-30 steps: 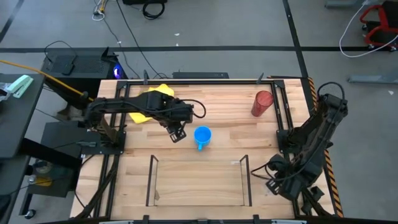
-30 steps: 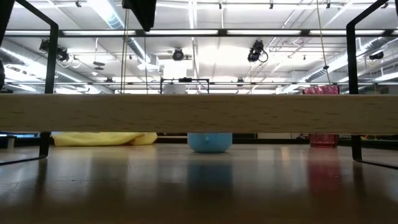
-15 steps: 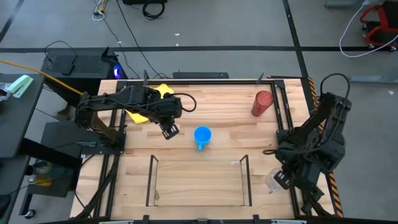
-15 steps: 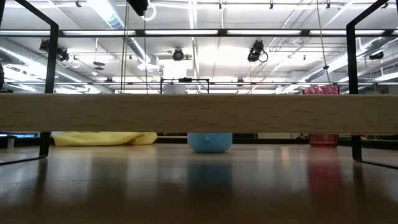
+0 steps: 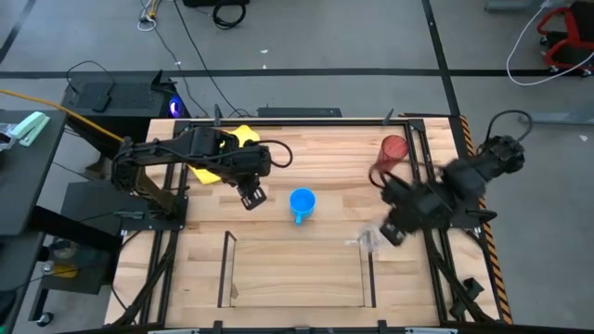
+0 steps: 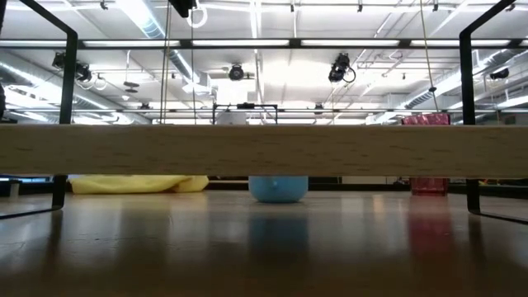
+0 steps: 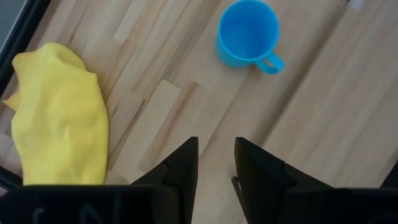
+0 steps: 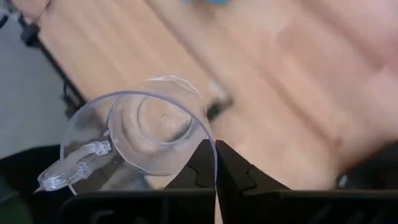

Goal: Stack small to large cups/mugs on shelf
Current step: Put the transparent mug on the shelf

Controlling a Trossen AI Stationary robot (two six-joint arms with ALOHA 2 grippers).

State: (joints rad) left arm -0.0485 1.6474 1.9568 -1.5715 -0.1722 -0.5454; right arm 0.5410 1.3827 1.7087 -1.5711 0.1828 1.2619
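A tiny clear cup (image 8: 143,130) with a small handle is in my right gripper (image 8: 215,165), which is shut on it. In the high view the cup (image 5: 371,241) is at the right end of the shelf (image 5: 226,269). The blue mug (image 5: 302,202) stands upright on the table in the middle, its handle toward the near edge. The dark red tumbler (image 5: 392,153) stands at the far right. My left gripper (image 5: 249,195) is open and empty, above the table just left of the blue mug (image 7: 247,32). My right gripper pinches the clear cup's rim wall (image 8: 213,149) on the side opposite its handle (image 8: 68,174). One finger (image 8: 200,169) shows through the clear wall inside the cup and the other is outside. The cup is lifted clear of the table.
A yellow cloth (image 5: 227,148) lies at the far left, under my left arm. The shelf's thin dark uprights (image 5: 368,264) stand at the near middle. In the low view the shelf's wood plank (image 6: 264,150) crosses the picture, with the mug (image 6: 278,188) and tumbler (image 6: 426,153) behind it.
My right gripper has swung from over the table's near right part toward the left and far side, carrying the clear cup to the shelf's right end. My left gripper has drawn back a little toward the table's left edge, away from the blue mug, then held still.
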